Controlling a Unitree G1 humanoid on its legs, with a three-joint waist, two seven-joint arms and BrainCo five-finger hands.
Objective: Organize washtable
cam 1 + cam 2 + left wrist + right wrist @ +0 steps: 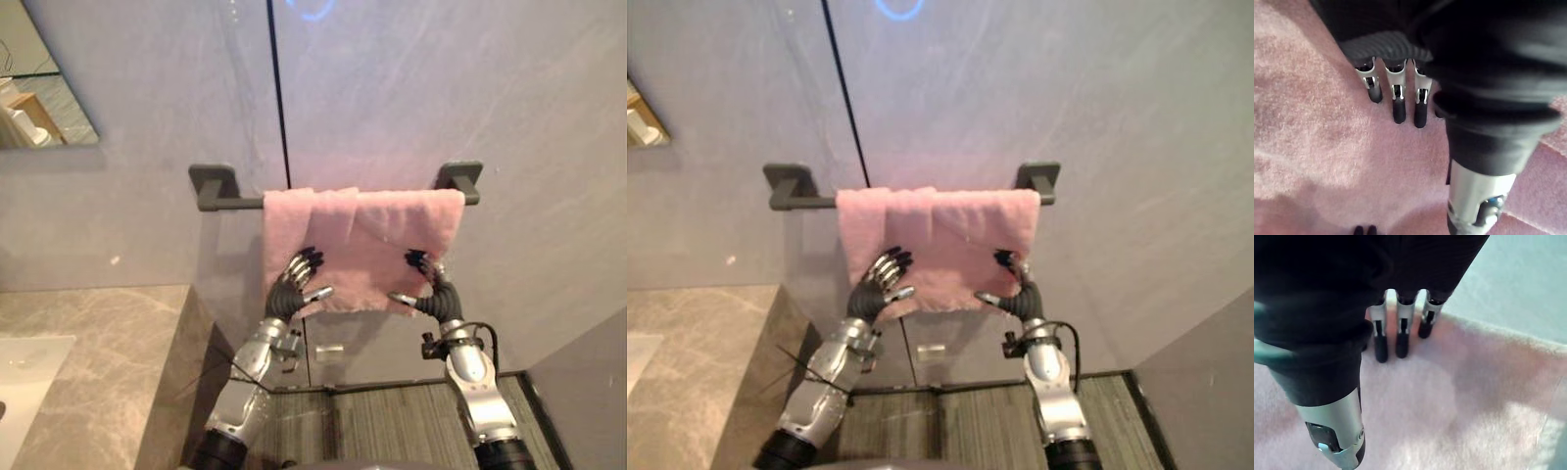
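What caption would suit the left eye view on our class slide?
Left hand and right hand rest straight fingers on a pink towel draped over a dark wall bar.

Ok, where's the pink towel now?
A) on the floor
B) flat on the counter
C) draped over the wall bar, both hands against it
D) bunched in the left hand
C: the pink towel hangs over the dark bar, left hand and right hand pressing straight fingers on its front.
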